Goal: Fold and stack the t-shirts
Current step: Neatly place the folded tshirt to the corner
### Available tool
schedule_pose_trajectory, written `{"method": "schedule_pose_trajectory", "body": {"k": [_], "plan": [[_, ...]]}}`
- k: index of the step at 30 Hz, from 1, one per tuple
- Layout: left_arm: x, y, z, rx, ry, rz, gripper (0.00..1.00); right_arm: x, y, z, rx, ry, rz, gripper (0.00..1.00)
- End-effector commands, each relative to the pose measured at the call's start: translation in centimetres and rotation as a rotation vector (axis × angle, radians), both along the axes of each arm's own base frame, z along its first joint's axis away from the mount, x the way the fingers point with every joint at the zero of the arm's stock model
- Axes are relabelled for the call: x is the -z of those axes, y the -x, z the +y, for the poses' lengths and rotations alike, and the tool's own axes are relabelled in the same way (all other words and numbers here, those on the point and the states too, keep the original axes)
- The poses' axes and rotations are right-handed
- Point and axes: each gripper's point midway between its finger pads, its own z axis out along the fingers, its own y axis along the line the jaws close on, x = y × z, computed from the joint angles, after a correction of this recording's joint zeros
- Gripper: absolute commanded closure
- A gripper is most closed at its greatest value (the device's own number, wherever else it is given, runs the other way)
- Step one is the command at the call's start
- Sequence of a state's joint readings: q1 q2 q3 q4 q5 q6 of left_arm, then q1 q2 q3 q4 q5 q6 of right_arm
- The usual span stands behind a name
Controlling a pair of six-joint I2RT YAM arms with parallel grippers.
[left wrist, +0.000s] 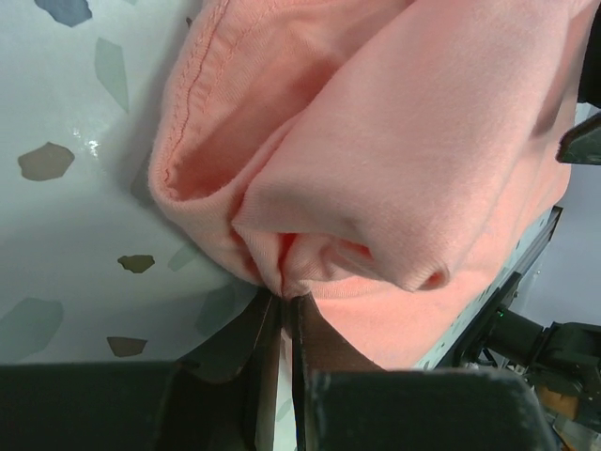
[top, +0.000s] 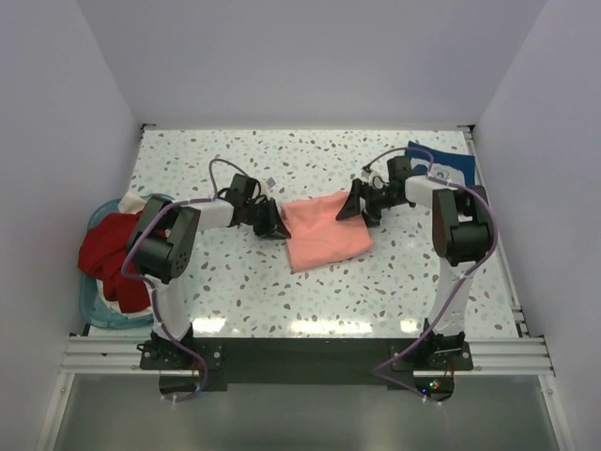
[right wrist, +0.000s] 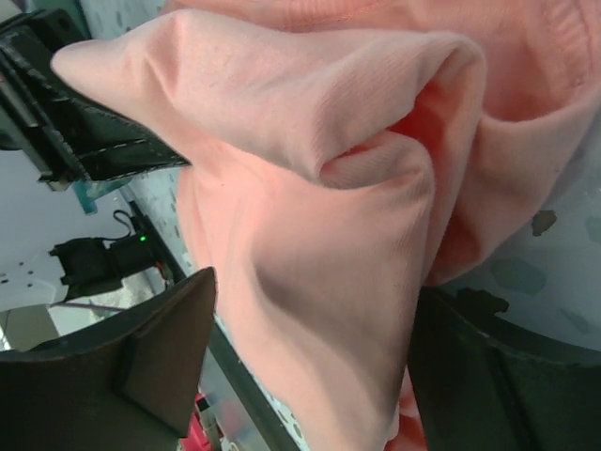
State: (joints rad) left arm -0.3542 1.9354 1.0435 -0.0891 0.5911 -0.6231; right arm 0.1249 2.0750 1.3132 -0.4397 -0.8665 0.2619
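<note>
The salmon-pink t-shirt (top: 324, 233) lies folded in the middle of the table. My left gripper (top: 278, 225) is at its left edge and is shut on a pinch of the pink cloth (left wrist: 285, 282), which bunches up just past the fingertips. My right gripper (top: 353, 208) is at the shirt's far right corner. Its fingers (right wrist: 178, 338) stand wide apart, with a fold of the pink shirt (right wrist: 310, 188) draped between them. The navy blue t-shirt (top: 443, 162) lies at the far right. A dark red t-shirt (top: 105, 252) and a cream one (top: 130, 201) sit in the basket.
The teal plastic basket (top: 94, 305) stands at the table's left edge beside the left arm. White walls close in the table on three sides. The speckled tabletop (top: 282, 301) lies between the shirt and the arm bases.
</note>
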Motion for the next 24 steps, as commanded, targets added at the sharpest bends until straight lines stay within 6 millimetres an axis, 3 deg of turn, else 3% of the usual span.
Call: {"method": "schedule_pose_trajectory", "body": {"k": [1,4,12,15,18,20,22,24], "plan": [[2.0,-0.3,0.6,0.002,-0.054,-0.003,0.93,7.3,2.2,-1.4,-0.028,0.223,0.068,0.23],[2.0,-0.4,0.5,-0.001,-0.054,-0.003,0.93,7.1,1.5,-1.3,-0.020,0.229,0.056,0.42],[2.0,-0.7,0.3,-0.012,-0.046,0.001,0.92,5.3,0.0,-0.8,-0.009,0.207,0.011,0.72],[1.9,-0.8,0.1,-0.018,-0.040,0.001,0.85,4.6,-0.4,-0.8,-0.019,0.211,-0.001,0.87],[1.5,-1.0,0.1,-0.026,-0.037,-0.001,0.69,4.0,-0.8,-1.3,-0.029,0.249,-0.015,1.00],[1.0,-1.3,0.1,-0.029,-0.038,-0.007,0.57,3.6,-1.3,-2.5,-0.029,0.329,-0.030,1.00],[0.0,-1.9,0.0,-0.035,-0.039,-0.031,0.52,3.2,-1.1,-3.6,-0.033,0.401,-0.018,1.00],[-1.1,-2.5,0.2,-0.048,-0.046,-0.061,0.50,2.5,-2.2,-5.2,-0.027,0.507,-0.058,1.00]]}}
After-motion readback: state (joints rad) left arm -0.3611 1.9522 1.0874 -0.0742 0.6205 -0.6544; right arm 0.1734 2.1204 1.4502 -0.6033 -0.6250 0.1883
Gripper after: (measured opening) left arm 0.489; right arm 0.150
